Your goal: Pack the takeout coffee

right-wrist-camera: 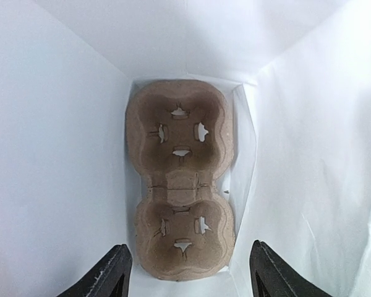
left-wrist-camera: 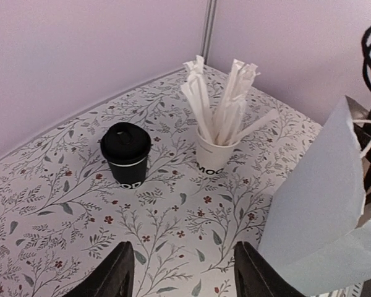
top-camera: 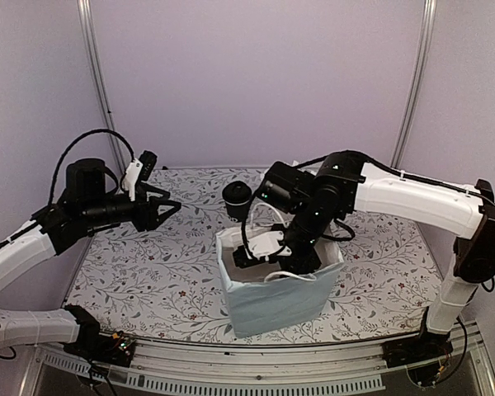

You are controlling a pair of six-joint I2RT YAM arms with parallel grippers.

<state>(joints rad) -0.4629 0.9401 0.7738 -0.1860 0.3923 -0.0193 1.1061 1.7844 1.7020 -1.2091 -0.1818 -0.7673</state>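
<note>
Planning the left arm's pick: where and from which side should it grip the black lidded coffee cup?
Grip the black coffee cup around its body just below the lid, coming in level from the near side. It stands upright with a round wall, and the cup of wrapped straws stands to its right. The open left tool faces it.

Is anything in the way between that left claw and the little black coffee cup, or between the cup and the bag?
Nothing visible between the left gripper and the black cup, only bare table. The bag is occupied, though: the right gripper hangs open inside it above the cardboard carrier.
</note>
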